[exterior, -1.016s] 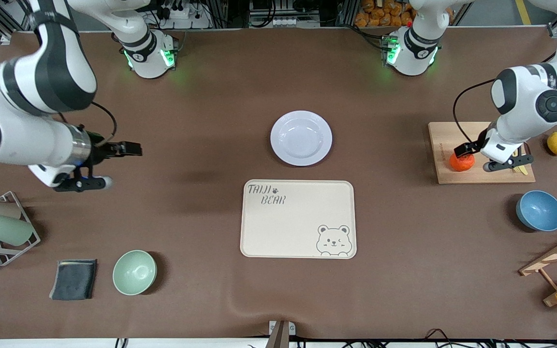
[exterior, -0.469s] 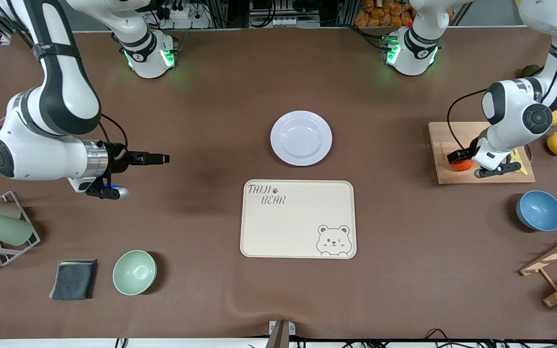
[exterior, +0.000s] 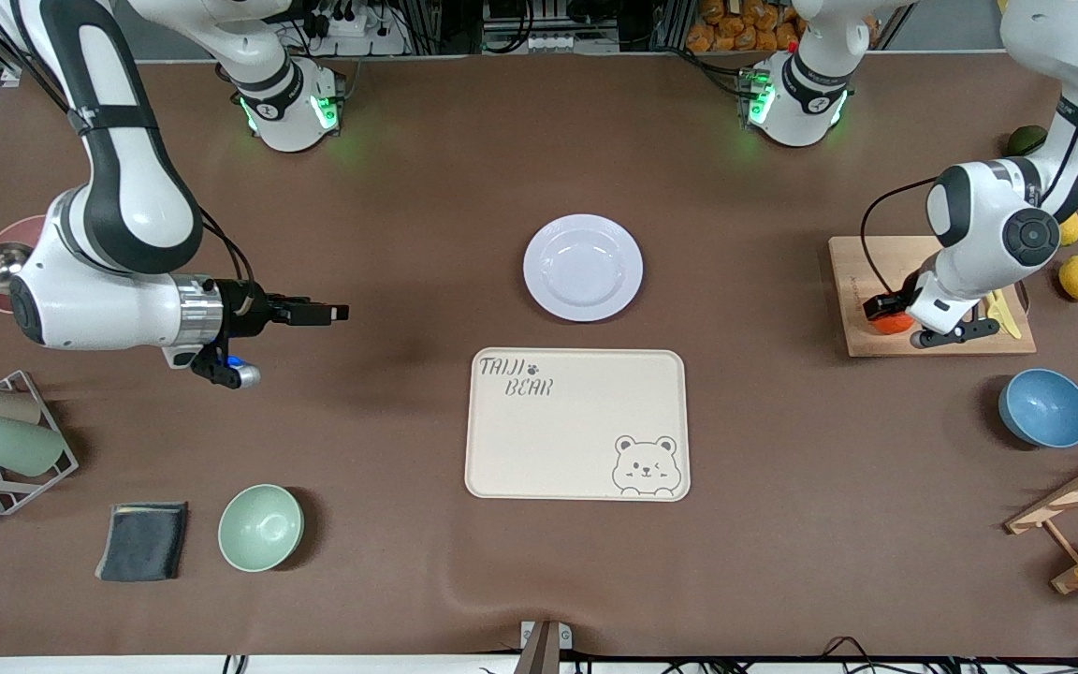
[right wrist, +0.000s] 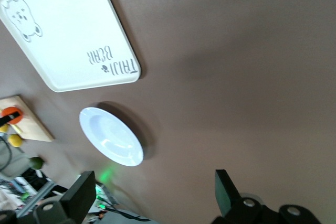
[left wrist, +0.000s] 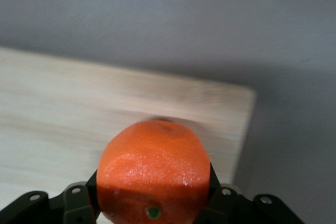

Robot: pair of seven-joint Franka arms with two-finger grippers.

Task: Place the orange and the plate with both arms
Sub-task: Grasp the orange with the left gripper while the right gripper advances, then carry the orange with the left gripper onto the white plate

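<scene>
Front view, biggest item first: brown table (exterior: 427,187), then cream bear tray (exterior: 576,426) near mid-table, w/ the plate (exterior: 582,267) lying flat on the table just farther from the camera than the tray, apart from it. Wooden board (exterior: 852,281) sits toward the left arm's end. I log the left gripper (exterior: 887,313) down at the board, fingers (left wrist: 84,203) clamped on the orange (left wrist: 153,174); left wrist view shows fruit pinched at both flanks, over the board. Whether it rests on the wood or is just clear, I can't tell. Right gripper (exterior: 319,313) hovers over bare table toward the right arm's end, well apart from the plate; right wrist view shows its fingers (right wrist: 79,195) spread wide, nothing between.

Handling, my judgement: orange is light, slightly yielding, round, so it could roll out if grip is off-centre; hold across the widest part looks right. Plate is stiff, glossy, prob. slippery and breakable; it lies flat, so the rim edge is the only purchase, approached low from the side.
</scene>
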